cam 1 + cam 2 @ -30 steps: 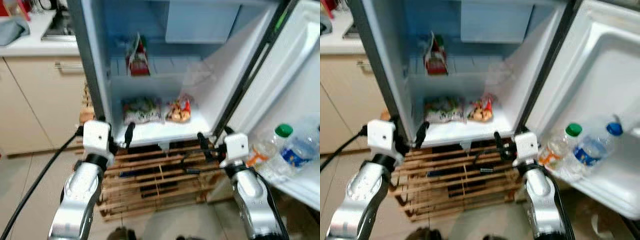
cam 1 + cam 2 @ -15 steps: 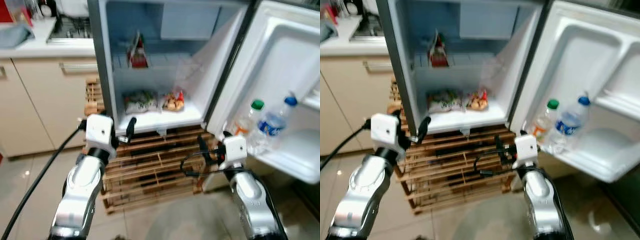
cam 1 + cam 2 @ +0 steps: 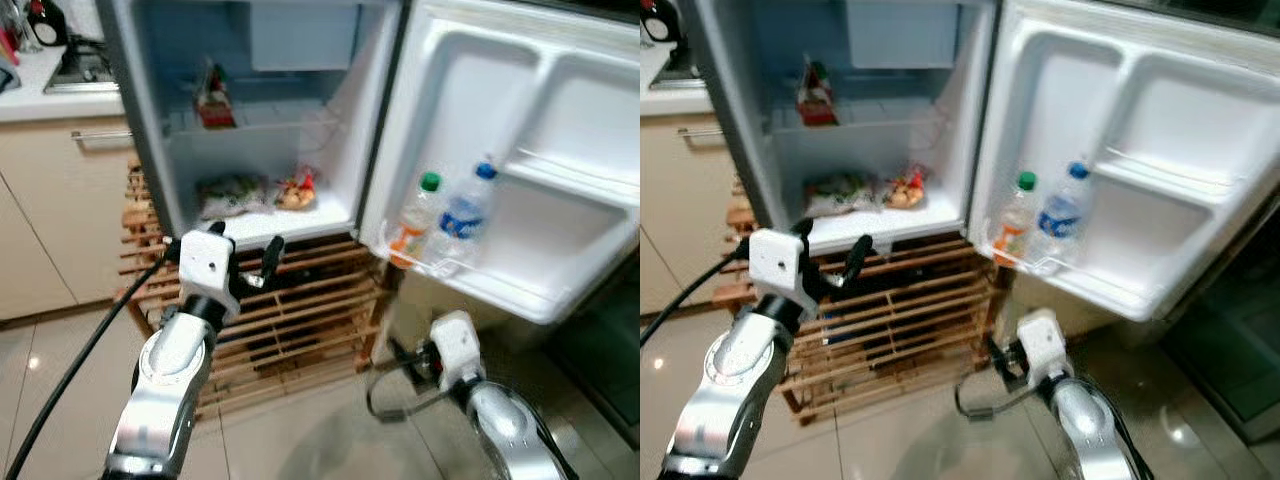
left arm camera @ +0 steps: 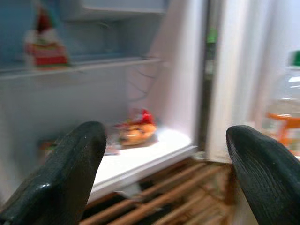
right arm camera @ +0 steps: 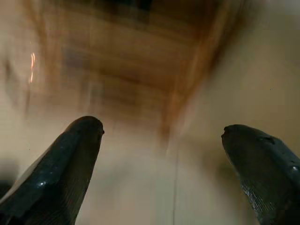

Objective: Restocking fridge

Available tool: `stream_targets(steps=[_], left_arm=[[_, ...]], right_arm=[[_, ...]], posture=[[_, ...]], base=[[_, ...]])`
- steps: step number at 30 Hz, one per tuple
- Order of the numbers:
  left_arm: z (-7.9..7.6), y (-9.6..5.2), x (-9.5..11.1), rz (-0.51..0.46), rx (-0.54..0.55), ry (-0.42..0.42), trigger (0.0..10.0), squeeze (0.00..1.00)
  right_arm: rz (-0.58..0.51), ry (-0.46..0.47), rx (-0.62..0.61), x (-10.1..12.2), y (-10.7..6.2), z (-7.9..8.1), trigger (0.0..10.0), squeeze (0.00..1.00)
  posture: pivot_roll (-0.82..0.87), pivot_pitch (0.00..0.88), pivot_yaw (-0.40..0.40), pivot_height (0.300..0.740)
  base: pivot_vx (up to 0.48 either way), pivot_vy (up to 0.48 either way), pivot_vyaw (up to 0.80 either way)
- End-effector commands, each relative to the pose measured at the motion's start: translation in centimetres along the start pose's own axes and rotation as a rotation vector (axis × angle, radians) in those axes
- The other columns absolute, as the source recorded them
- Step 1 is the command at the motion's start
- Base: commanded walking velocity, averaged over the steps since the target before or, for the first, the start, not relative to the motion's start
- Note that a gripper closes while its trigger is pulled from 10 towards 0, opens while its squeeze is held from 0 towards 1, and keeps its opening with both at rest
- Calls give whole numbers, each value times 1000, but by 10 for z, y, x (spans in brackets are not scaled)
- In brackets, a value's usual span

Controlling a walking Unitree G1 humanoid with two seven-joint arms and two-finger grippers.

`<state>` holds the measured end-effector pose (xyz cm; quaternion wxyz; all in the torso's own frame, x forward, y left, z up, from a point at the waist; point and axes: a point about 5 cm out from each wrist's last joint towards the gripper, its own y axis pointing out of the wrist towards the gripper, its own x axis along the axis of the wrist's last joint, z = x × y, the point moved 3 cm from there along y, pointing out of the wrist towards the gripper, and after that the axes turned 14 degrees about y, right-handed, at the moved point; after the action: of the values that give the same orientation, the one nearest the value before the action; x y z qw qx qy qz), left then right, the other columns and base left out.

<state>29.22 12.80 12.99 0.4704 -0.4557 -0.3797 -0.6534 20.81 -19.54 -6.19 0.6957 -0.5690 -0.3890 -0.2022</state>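
Your white fridge (image 3: pixel 385 150) stands open at 12 o'clock, its door swung toward 2 o'clock on a slatted wooden pallet (image 3: pixel 300 310). In the door shelf stand two clear plastic bottles — green-capped (image 3: pixel 415 220) and blue-capped (image 3: pixel 462 212) — just beside each other. Food packets (image 3: pixel 250 193) lie on the bottom shelf. Your left gripper (image 3: pixel 240 265) hovers at 10 o'clock, fingers spread, empty; your right gripper (image 5: pixel 164 164) hangs low at 5 o'clock, fingers parted.

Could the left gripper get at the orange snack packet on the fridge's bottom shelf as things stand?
Probably yes: the left gripper is open, raised before the open fridge, and nothing stands between it and the orange snack packet.
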Motion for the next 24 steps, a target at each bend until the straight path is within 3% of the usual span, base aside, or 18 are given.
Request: stream_targets(steps=[1,4,6,7,10,11,12,14,18,20,24], left_arm=[[6,2,-3,10,7,0,10000,0],[16,4,-11,51,64,-34,10000,0],[18,4,-16,70,72,-38,10000,0],[18,4,-16,70,72,-38,10000,0],[18,6,-24,112,93,-28,10000,0],[18,6,-24,112,93,-28,10000,0],[19,6,-30,144,108,-26,10000,0],[28,-1,-60,304,165,44,10000,0],[40,-23,-110,582,211,68,10000,0],[41,-34,-125,665,206,44,10000,0],[37,-40,-134,717,186,34,10000,0]], right_arm=[[61,-29,-85,-15,-5,-15,10000,0],[94,2,-370,-24,-15,-57,10000,0],[122,36,-496,-25,-22,-79,10000,0],[122,36,-496,-25,-22,-79,10000,0],[238,113,-654,-35,-36,-106,10000,0],[238,113,-654,-35,-36,-106,10000,0],[258,127,-705,-35,-41,-117,10000,0],[182,51,-837,-3,-48,-147,10000,0],[32,-72,-940,59,-46,-169,10000,0],[-5,-77,-956,81,-45,-174,10000,0],[-17,-46,-971,94,-43,-177,10000,0]], posture=[[-86,0,-24,740],[-97,0,-17,740],[-101,0,-13,740],[-101,0,-13,740],[-99,0,-11,740],[-99,0,-11,740],[-99,0,-11,740],[-91,0,-5,740],[-85,0,-3,740],[-73,0,-11,740],[-63,0,-14,740]], base=[[0,-431,0],[279,-386,0],[311,-362,0],[315,-360,0],[348,-235,0],[398,0,0],[289,0,0],[0,0,0],[0,0,0],[0,0,0],[0,0,0]])
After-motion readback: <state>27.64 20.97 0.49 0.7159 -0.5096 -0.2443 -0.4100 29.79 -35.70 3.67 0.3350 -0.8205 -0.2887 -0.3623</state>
